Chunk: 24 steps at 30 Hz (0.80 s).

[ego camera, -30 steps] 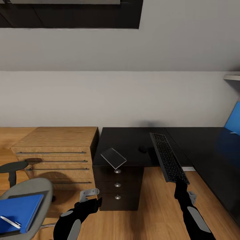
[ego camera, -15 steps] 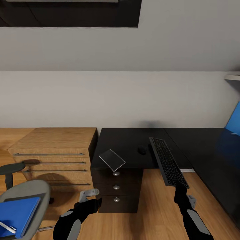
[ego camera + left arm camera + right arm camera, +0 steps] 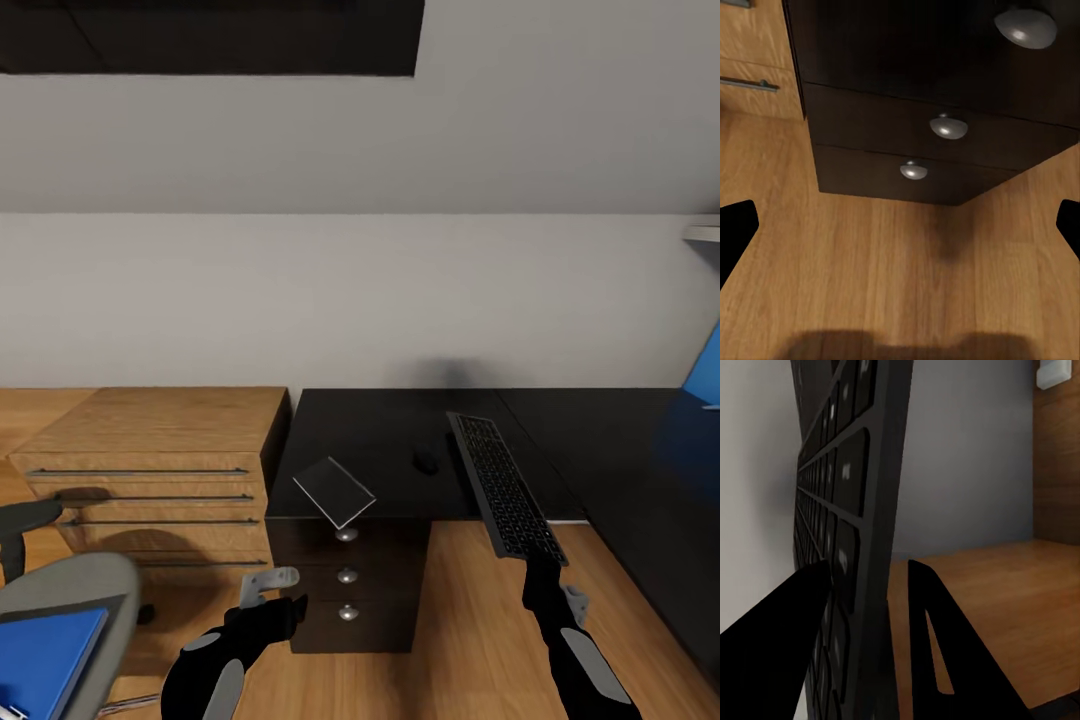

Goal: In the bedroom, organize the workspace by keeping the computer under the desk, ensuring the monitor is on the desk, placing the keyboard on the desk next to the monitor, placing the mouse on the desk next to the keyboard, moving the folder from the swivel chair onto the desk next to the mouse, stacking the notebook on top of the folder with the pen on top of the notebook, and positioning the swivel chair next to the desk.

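Right gripper: fingers clamped on near end of keyboard, which slants up over the worktop front edge. Left gripper: fingers spread wide, empty, above floor before the drawers. Mouse: on worktop, just beside keyboard. Notebook: at worktop front corner, overhanging. Folder: on swivel chair.

Bare desk top ahead of my right gripper, which carries the keyboard. Obstacles on it: mouse just beside the keyboard, notebook at the front corner. Open floor before my left gripper; drawers block beyond.
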Available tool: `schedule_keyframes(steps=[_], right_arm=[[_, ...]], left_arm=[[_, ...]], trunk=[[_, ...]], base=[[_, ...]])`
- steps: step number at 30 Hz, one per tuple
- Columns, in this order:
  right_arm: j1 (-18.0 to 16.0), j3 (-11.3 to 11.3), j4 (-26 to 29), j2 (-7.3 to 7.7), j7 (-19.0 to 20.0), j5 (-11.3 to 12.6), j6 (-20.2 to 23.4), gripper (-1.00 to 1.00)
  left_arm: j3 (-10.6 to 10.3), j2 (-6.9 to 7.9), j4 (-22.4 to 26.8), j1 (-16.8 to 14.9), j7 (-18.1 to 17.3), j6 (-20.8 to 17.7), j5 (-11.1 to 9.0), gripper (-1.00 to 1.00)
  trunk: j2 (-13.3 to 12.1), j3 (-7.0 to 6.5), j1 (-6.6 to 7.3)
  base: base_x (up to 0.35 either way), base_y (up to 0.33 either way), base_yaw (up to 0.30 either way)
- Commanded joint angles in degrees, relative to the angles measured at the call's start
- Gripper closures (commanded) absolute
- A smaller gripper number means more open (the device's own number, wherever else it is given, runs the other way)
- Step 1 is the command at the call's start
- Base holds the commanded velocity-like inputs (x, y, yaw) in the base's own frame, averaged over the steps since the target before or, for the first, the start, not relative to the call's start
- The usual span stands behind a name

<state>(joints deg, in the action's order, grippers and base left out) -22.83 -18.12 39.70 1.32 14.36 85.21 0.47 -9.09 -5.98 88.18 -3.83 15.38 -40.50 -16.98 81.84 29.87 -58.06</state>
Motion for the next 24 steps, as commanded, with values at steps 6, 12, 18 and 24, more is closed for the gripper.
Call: schedule_keyframes(steps=[6,12,18,24], right_arm=[[0.0,0.1,-0.1,0.0,0.2,0.6,0.1,1.0],[0.0,0.3,-0.1,0.07,0.2,0.0,0.1,1.0],[0.0,0.3,-0.1,0.09,-1.0,-1.2,0.1,1.0],[0.0,0.3,-0.1,0.09,-1.3,-1.6,0.1,1.0]], left_arm=[[0.0,0.0,-0.7,0.0,0.5,0.0,-0.6,-1.0],[0.0,0.0,-0.9,0.0,0.5,0.0,-0.6,-1.0],[0.0,0.0,-0.9,0.0,0.5,0.0,-0.6,-1.0],[0.0,0.0,-0.9,0.0,0.5,0.0,-0.6,-1.0]], trunk=[[0.0,0.06,0.0],[0.0,0.06,0.0],[0.0,0.06,0.0],[0.0,0.06,0.0]], base=[[0.14,0.0,0.0],[0.012,0.0,0.0],[0.001,0.0,0.0],[0.117,0.0,0.0]])
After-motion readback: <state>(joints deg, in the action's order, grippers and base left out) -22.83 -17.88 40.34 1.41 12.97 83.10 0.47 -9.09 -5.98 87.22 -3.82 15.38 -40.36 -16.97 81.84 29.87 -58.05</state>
